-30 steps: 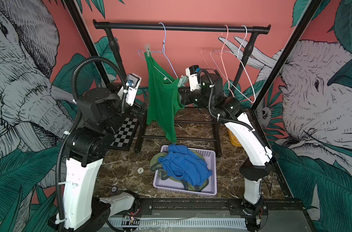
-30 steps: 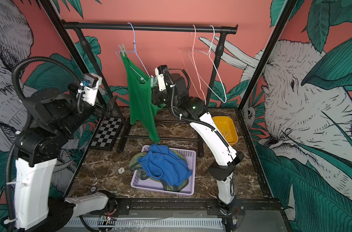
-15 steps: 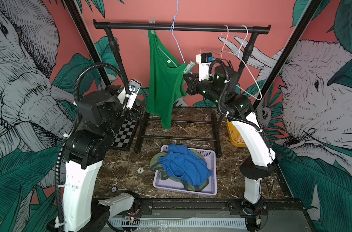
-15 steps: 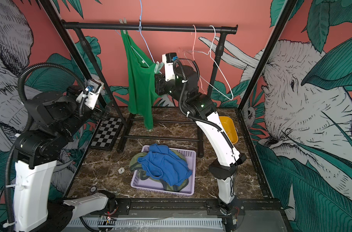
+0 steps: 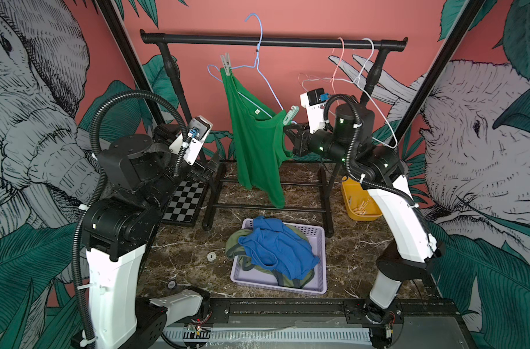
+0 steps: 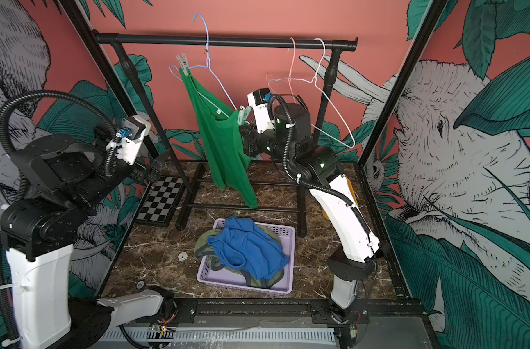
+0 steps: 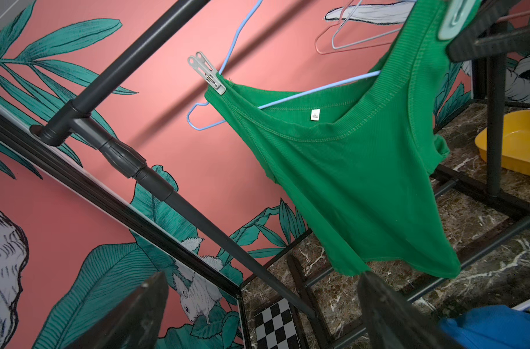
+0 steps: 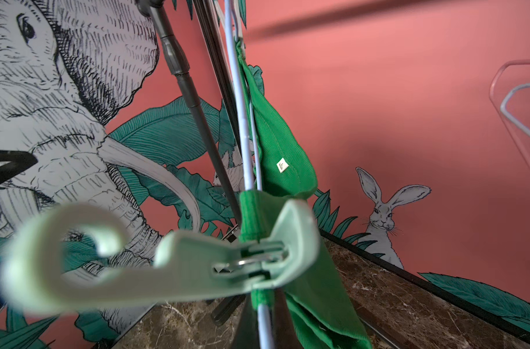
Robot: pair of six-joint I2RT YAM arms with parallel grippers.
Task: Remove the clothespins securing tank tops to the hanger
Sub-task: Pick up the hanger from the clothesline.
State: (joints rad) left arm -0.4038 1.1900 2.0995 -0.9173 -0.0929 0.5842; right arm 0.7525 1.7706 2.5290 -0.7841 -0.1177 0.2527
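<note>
A bright green tank top (image 5: 254, 145) hangs on a tilted blue hanger (image 5: 265, 81) in front of the rack's rod. A grey clothespin (image 5: 226, 65) (image 7: 207, 74) pins its upper strap. A mint green clothespin (image 5: 289, 114) (image 8: 155, 260) pins the lower strap. Just below that clip my right gripper (image 5: 289, 133) (image 8: 265, 326) is shut on the hanger's wire and the strap round it. My left gripper (image 5: 212, 164) (image 7: 263, 305) is open and empty, low and left of the top. The blue tank top (image 5: 275, 244) lies over an olive one (image 5: 235, 240) in the basket.
The lavender basket (image 5: 319, 284) sits on the marble floor in front of the black rack (image 5: 197, 39). A yellow bin (image 5: 360, 211) with loose clothespins stands at the right. Bare pink and white hangers (image 5: 375, 90) hang behind my right arm. A checkerboard (image 5: 185, 202) lies flat at the left.
My right arm lifted the hanger and green top high against the rod, then brought them back down to about where they were. The left arm has barely moved.
</note>
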